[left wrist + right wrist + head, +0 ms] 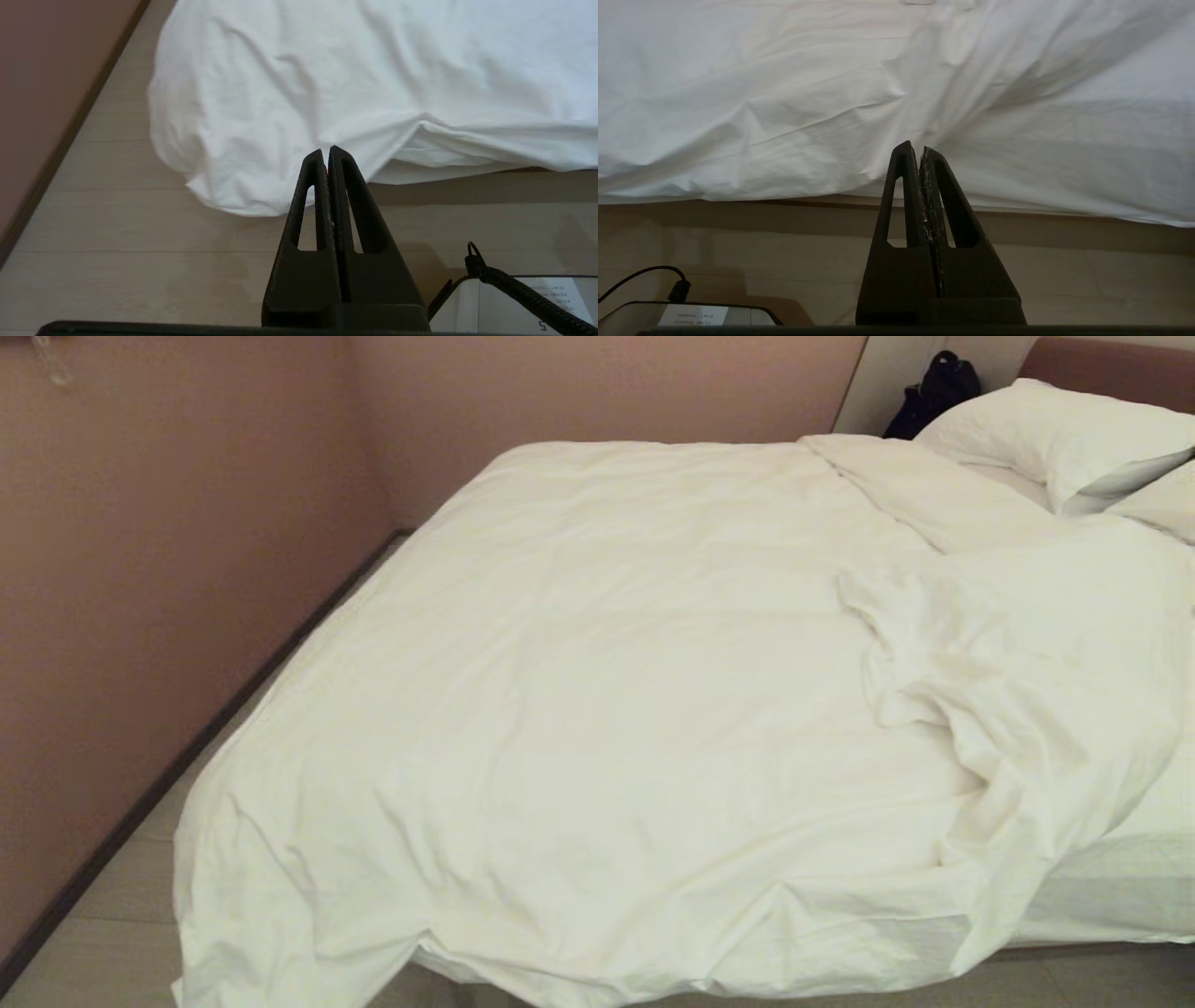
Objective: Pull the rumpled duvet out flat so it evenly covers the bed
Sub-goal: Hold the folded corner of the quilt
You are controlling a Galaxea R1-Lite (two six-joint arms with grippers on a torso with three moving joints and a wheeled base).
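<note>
The white duvet (pixel 597 691) lies over most of the bed (pixel 1102 950). Toward the right it is bunched into a rumpled fold (pixel 980 709), and the sheet (pixel 1111 887) shows bare at the near right. Its near left corner (pixel 210 140) hangs down to the floor. Neither gripper shows in the head view. In the left wrist view my left gripper (pixel 327 150) is shut and empty, above the floor in front of that corner. My right gripper (pixel 916 148) is also shut with nothing in it, facing the duvet's hanging edge (pixel 784 116) along the bed's near side.
Two white pillows (pixel 1055 439) lie at the brownish headboard (pixel 1102 359), with a black bag (pixel 938 392) beside them. A pinkish wall (pixel 140 569) runs along the bed's left, leaving a narrow strip of pale floor (pixel 112 915). Part of my base and a cable (pixel 514 289) sit low.
</note>
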